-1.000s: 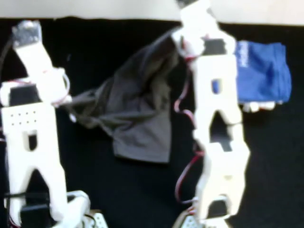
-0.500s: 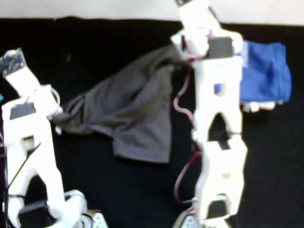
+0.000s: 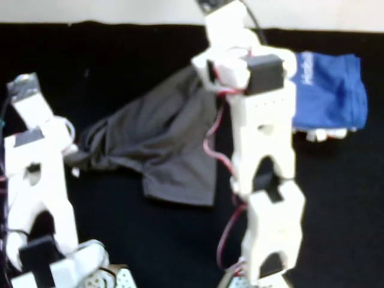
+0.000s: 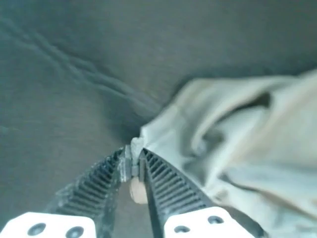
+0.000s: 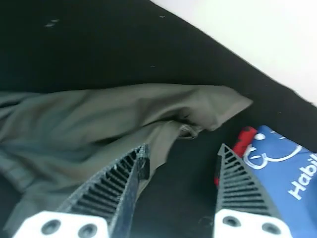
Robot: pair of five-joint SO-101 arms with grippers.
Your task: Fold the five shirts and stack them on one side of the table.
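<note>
High view counts two shirts on the black table (image 3: 120, 54): one grey shirt (image 3: 162, 141), spread loose and wrinkled across the middle of the frame, and one blue shirt (image 3: 330, 90), folded into a compact block at the upper right, apart from the grey one; a bit of white (image 3: 324, 135) sticks out under the blue shirt's lower edge, and what it belongs to cannot be told. Two arms stand over the table; the left arm (image 3: 36, 174) rises along the left edge of the frame, bent inward so that its tip meets the grey shirt's left end; the right arm (image 3: 261, 138) runs from bottom centre up to the top of the frame, its wrist over the grey shirt's upper right corner. Left wrist view has the left gripper (image 4: 132, 151) clenched, its ribbed jaws pinched together on a small fold of the grey shirt's edge; right wrist view has the right gripper (image 5: 182, 148) released, jaws spread wide and holding nothing, poised above the grey shirt's pointed corner, with the blue shirt just beside one jaw.
</note>
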